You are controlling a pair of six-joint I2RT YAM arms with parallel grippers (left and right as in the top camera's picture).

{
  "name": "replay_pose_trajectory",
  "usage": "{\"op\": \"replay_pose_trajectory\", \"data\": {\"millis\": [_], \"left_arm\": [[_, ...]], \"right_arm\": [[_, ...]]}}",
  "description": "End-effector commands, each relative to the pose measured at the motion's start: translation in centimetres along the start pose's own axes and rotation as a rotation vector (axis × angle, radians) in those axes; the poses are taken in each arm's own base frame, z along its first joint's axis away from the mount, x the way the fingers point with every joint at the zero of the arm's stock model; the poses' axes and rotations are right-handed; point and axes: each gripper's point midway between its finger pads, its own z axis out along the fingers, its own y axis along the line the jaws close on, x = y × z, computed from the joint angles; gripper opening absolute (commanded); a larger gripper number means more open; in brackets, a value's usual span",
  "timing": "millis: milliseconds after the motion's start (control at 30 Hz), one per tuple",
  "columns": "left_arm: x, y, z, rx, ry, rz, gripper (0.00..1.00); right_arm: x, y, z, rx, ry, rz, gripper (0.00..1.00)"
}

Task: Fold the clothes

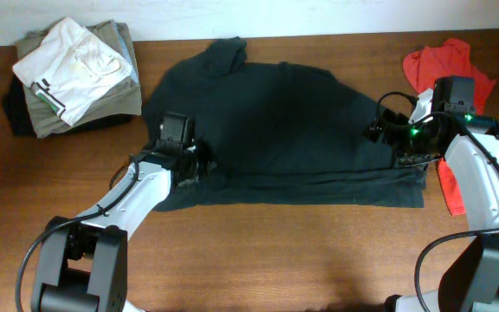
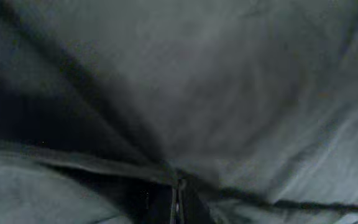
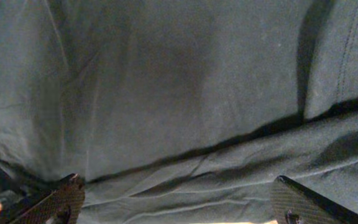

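The charcoal-black T-shirt (image 1: 275, 130) lies spread across the middle of the wooden table, no letters showing. My left gripper (image 1: 199, 166) is at the shirt's lower left part; in the left wrist view its fingers (image 2: 178, 202) are pressed together with a fold of the dark fabric (image 2: 185, 93) between them. My right gripper (image 1: 397, 139) is at the shirt's right edge; in the right wrist view its fingers (image 3: 179, 202) are wide apart over the fabric (image 3: 166, 93), holding nothing.
A stack of white and khaki folded garments (image 1: 72, 74) sits at the back left. A red-orange shirt (image 1: 444, 65) lies at the back right, under my right arm. Bare wooden tabletop (image 1: 275, 251) runs along the front.
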Motion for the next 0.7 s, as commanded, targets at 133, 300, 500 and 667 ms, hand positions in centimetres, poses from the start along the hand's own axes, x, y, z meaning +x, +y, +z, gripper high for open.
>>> {"op": "replay_pose_trajectory", "data": {"millis": [133,300,500,667], "left_arm": [[-4.6,-2.3,-0.3,0.076,-0.199,0.034,0.08],[-6.7,-3.2,1.9,0.114,-0.291,0.180,0.79],[-7.4,0.7,-7.1,-0.059,-0.160,0.150,0.80],[-0.8,5.9,-4.2,-0.229,0.132,0.090,0.74]], "right_arm": [[-0.1,-0.1,0.1,0.020,-0.007,-0.014,0.99],[0.3,-0.4,0.3,0.025,0.009,-0.008,0.99],[2.5,-1.1,0.2,0.051,0.095,-0.008,0.99],[5.8,-2.9,1.1,0.103,0.206,0.053,0.99]]}}
